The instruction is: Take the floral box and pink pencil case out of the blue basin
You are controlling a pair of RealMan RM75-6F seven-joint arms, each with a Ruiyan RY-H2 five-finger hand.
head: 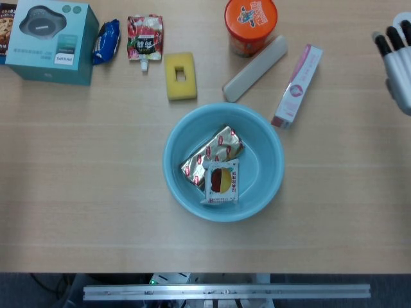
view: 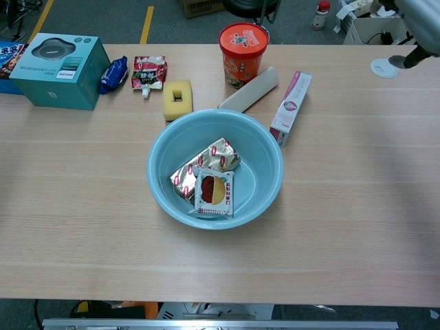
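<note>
The blue basin (head: 262,149) (view: 260,165) stands mid-table and holds a gold-red snack packet (head: 212,153) and a white packet (head: 221,182). Outside it, the pink pencil case (head: 255,59) (view: 249,89) lies on the table just behind the rim, leaning toward the orange cup. Right of the basin the floral box (head: 297,85) (view: 291,106) lies flat on the table. My right hand (head: 395,59) (view: 421,26) hovers at the far right edge, fingers apart and holding nothing. No view shows my left hand.
Along the back stand an orange noodle cup (head: 250,24), a yellow sponge (head: 180,76), a red pouch (head: 144,37), a blue packet (head: 106,40) and a teal box (head: 51,40). A white disc (view: 383,67) lies at the far right.
</note>
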